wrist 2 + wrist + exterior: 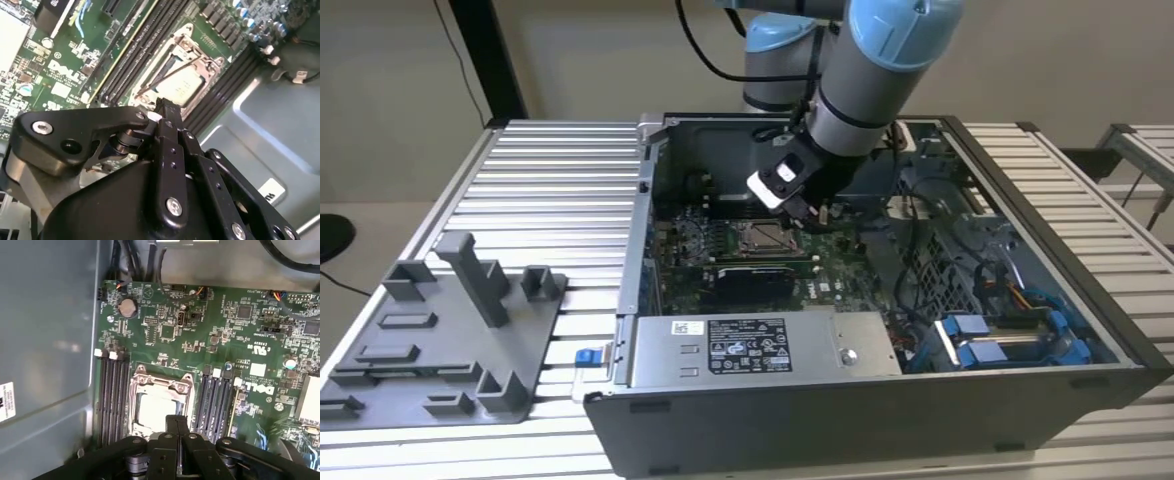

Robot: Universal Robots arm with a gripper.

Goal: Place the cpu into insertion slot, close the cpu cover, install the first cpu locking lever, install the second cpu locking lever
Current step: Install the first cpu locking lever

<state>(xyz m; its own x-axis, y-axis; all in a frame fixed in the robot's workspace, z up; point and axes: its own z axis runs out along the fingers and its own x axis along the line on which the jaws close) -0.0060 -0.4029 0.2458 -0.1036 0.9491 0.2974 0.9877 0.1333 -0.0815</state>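
The seated cpu [155, 407] is flanked by memory slots [112, 400]. The empty claw [176, 420], closed tight, is held close over it.

In the exterior view I have my arm [874, 60] slanting in from one o'clock toward seven, the wrist [785, 180] tipped downward and the gripper [815, 212] at its low end. In the first wrist view, its fingers [171, 429] are pressed together, gripping nothing.
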